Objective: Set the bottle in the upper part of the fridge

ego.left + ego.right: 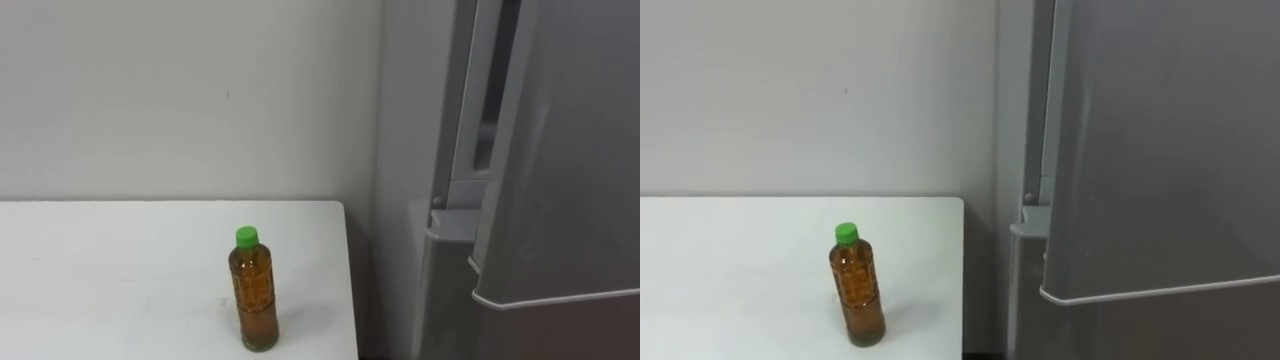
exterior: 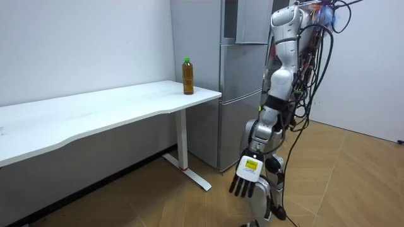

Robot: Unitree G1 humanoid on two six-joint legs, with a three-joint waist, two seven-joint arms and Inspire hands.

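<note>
White table with upright green-capped bottle near its corner

**No print that can be read**

Nothing legible is showing. The yellow tag sitting on the back of the left hand, which is hanging with its fingers loose, is carrying dark marks too small to make out. Well above that hand, toward the room view's left, the bottle is standing on the desk and is offering no lettering that can be read. The fridge just beyond the hand is presenting plain grey fronts.
</note>
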